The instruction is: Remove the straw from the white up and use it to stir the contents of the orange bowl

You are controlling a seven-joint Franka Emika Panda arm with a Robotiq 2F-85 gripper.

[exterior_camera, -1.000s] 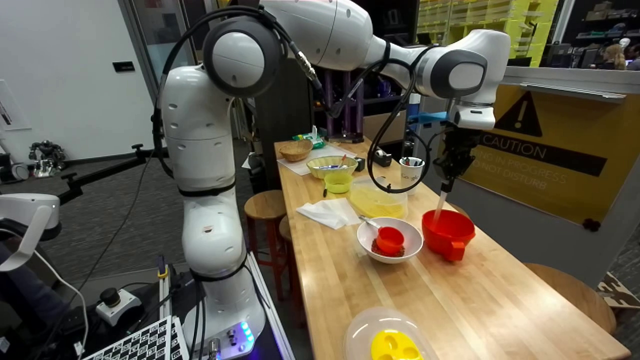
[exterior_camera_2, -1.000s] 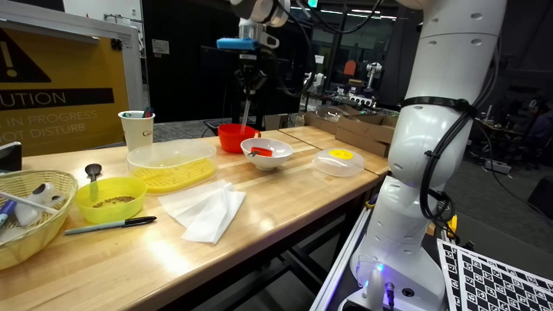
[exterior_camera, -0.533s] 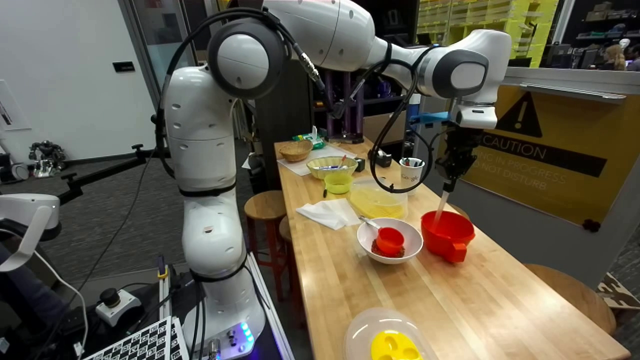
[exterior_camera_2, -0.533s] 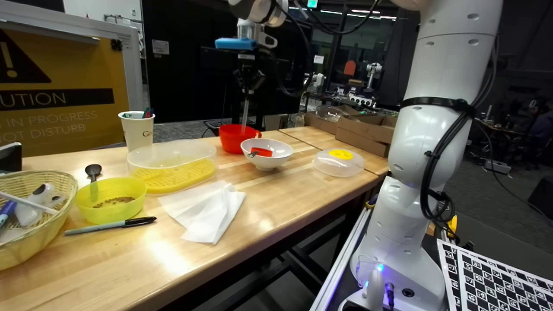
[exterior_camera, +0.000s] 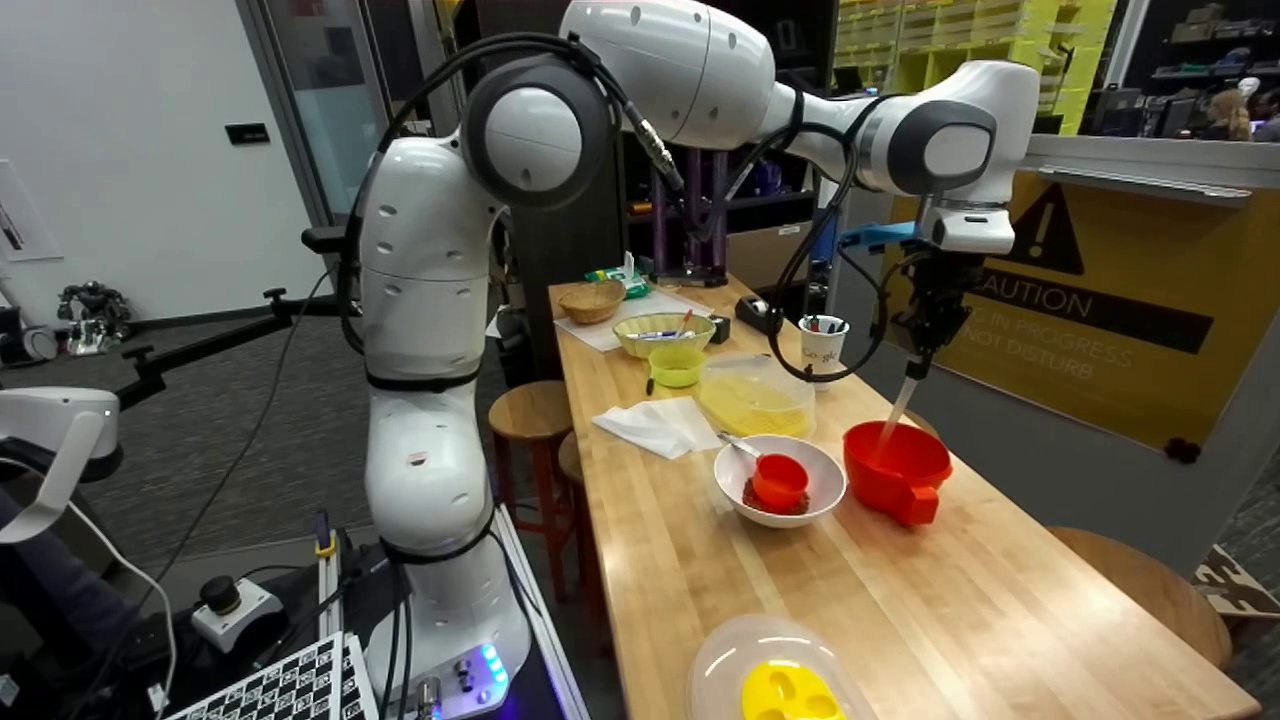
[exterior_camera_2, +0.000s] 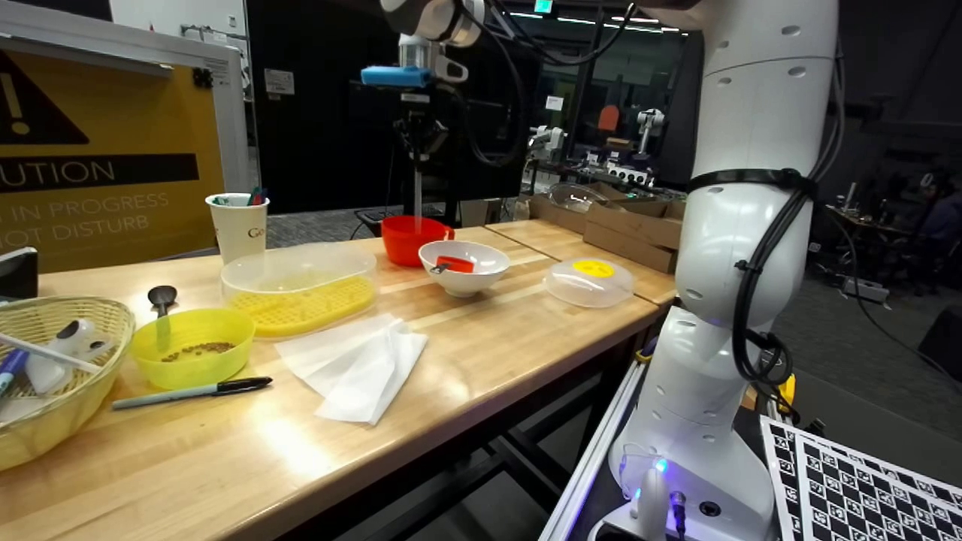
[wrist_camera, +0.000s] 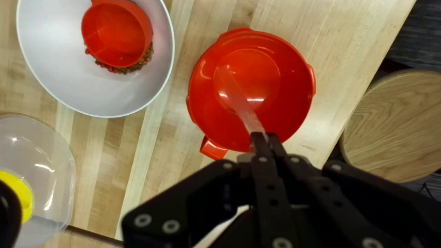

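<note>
My gripper point(exterior_camera: 914, 371) is shut on a pale translucent straw point(exterior_camera: 898, 408), above the red-orange bowl point(exterior_camera: 885, 497) with a handle. The straw point(exterior_camera_2: 418, 191) leans, and its lower end is inside the bowl point(exterior_camera_2: 402, 248). In the wrist view the straw point(wrist_camera: 241, 104) runs from between the gripper's point(wrist_camera: 266, 135) fingertips toward the bowl's bottom. The inside of the bowl point(wrist_camera: 286, 86) looks bare and shiny there. Whether the straw's tip touches the bottom I cannot tell. The white cup point(exterior_camera_2: 242, 234), holding pens, stands farther along the table in both exterior views.
A white bowl point(wrist_camera: 58, 65) with a red measuring cup point(wrist_camera: 117, 31) and small pellets sits beside the red-orange bowl. A clear-lidded yellow container point(exterior_camera: 755, 405), a napkin point(exterior_camera: 655, 428) and a clear dome with a yellow patch point(exterior_camera: 790, 690) are on the table. A stool point(wrist_camera: 396, 127) stands beyond the edge.
My gripper, with the straw held, has moved right in one exterior view and left in the other. The straw's top has swung with it and its lower end stays in the bowl, which has shifted slightly.
</note>
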